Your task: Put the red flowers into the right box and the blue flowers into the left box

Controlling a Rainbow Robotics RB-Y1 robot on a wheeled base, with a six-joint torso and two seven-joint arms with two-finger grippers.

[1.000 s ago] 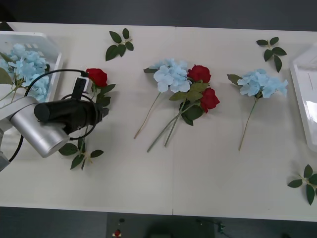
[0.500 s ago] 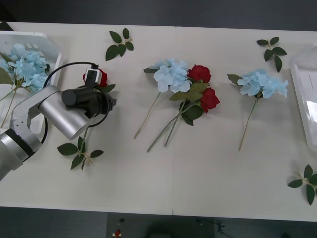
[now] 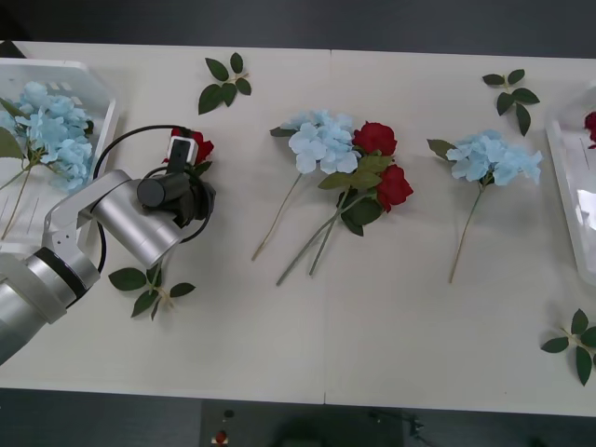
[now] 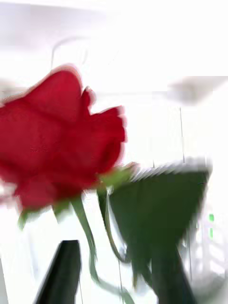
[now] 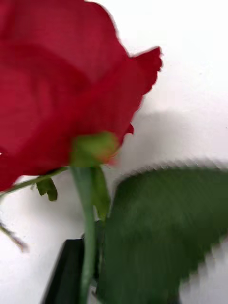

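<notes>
My left gripper (image 3: pixel 199 189) stands at the table's left, closing on the stem of a red rose (image 3: pixel 199 146). In the left wrist view that rose (image 5: pixel 61 95) looms close, its stem running down beside a black finger (image 5: pixel 66 270). My right gripper (image 4: pixel 114 251) is letting go of another red rose (image 4: pixel 61 142) over the right box (image 3: pixel 570 186), where its head (image 3: pixel 590 124) peeks in at the edge. Two red roses (image 3: pixel 382 163) and a blue flower (image 3: pixel 319 140) lie mid-table; another blue flower (image 3: pixel 492 156) lies to the right. The left box (image 3: pixel 98 84) holds blue flowers (image 3: pixel 51 130).
Loose green leaf sprigs (image 3: pixel 149 287) lie at the back (image 3: pixel 225 82), back right (image 3: pixel 512 95), front right (image 3: pixel 577 343) and just in front of my left arm. The table's front edge runs along the bottom.
My left gripper has swung down and to the right onto the rose's stem, and the rose has shifted a little right. A red rose head has come into view over the right box.
</notes>
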